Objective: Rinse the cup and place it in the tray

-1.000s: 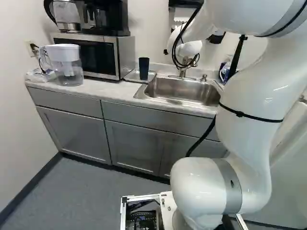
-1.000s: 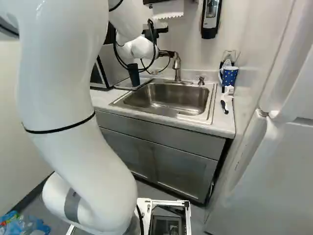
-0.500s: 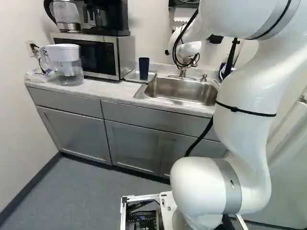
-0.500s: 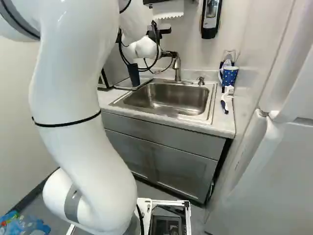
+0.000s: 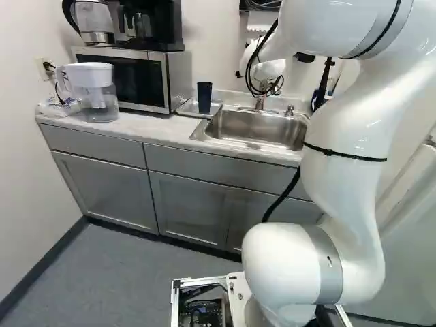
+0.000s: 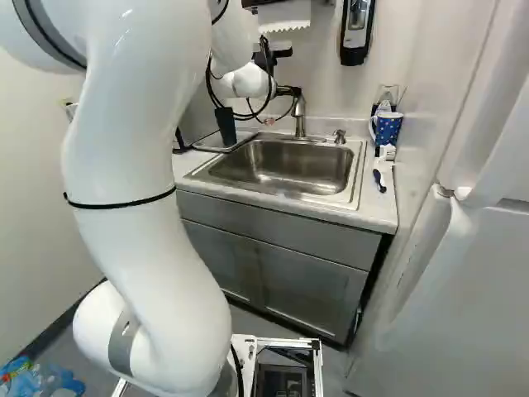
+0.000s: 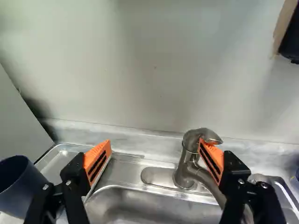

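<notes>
Overall, a grey cabinet (image 5: pixel 197 204) with a pale counter (image 5: pixel 150 129) runs across, the white arm (image 5: pixel 347 163) reaching over it. Beside its end stands a white fridge (image 6: pixel 463 314), at the right of the right base view. On the counter sits a microwave (image 5: pixel 129 78), then the steel sink (image 6: pixel 281 169) and, near the microwave, a clear pitcher (image 5: pixel 99 102) with a white lid. A metal tray (image 5: pixel 184 107) lies between microwave and sink, with the dark blue cup (image 5: pixel 204 97) upright on it. Behind the sink rises the faucet (image 6: pixel 299 116), next to the gripper (image 6: pixel 287 91). In the wrist view the gripper (image 7: pixel 154 148) is wide open, with nothing held; one orange pad (image 7: pixel 212 161) overlaps the faucet's top, and I can't tell if they touch. Smaller still, a spotted mug (image 6: pixel 387 128) and a brush (image 6: pixel 380 172) sit beside the sink.
</notes>
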`<state>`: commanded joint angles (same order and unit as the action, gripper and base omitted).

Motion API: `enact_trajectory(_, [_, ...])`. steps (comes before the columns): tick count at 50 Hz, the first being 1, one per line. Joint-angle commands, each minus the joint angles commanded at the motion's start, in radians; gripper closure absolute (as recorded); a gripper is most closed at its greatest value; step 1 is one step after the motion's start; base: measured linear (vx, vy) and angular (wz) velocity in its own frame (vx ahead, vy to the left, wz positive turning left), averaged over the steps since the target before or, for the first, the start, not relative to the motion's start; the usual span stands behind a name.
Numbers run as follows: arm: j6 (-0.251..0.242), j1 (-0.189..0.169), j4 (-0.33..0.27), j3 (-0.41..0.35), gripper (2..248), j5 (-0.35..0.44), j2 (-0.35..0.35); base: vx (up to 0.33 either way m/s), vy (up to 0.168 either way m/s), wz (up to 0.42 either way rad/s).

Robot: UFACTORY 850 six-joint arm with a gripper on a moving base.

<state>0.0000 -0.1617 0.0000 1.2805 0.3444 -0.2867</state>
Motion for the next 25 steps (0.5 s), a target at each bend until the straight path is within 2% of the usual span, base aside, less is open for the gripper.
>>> enact_trajectory(25, [0.0, 0.0, 0.0, 0.0, 3, 0.034, 0.0, 0.0, 0.0, 0.0])
